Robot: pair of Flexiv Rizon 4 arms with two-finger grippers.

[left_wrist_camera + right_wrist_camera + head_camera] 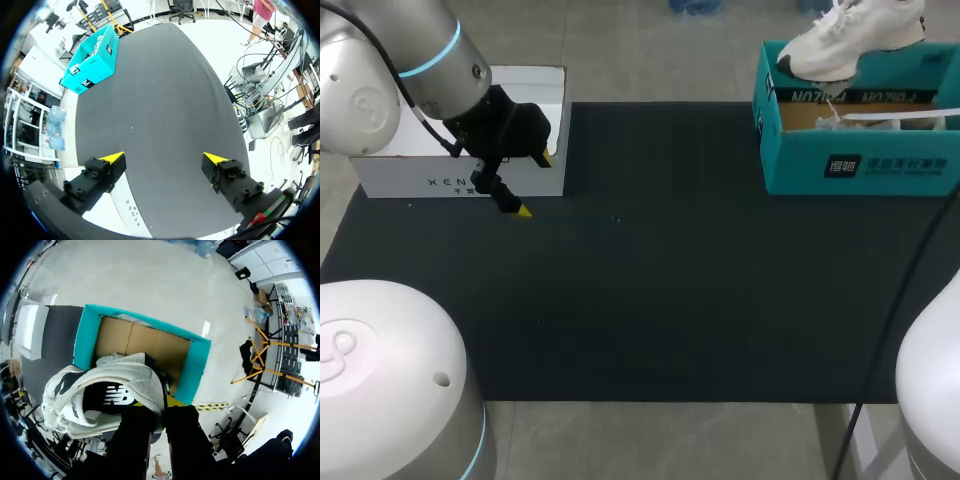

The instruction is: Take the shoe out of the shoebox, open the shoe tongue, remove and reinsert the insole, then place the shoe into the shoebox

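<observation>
Quick one on where we're at. Our right gripper (160, 407) is clamped on the shoe (850, 35), the white trainer. In the right wrist view the upper is squeezed against the dark fingers and one yellow tip pokes out just past the shoe's edge. The other tip shows inside the shoe's opening, and since the shoe hangs in the air with nothing else under it, we're calling that a proper grip.

The shoe is over the teal shoebox (860, 160) at the far right of the table, clear of the rim rather than resting in it. The box is open, with brown cardboard and some white stuff inside.

Our left gripper (536, 184) is way over on the far left, fingers spread wide with nothing between them, just beside the white box (420, 180). It's well apart from the shoe.

What matters for the next bit is that the bare black mat (670, 280) lies left of and nearer than the shoebox, between the two arms. The shoe's long axis runs roughly left-right in the head view, with the left end dipping down. We reckon that's the toe, gripped from the heel end, though we wouldn't swear to it.

So our guess is the right arm needs to carry the shoe left and toward us, then set it down mid-mat where the left arm can reach the tongue. The right arm is the only one anywhere near it.
</observation>
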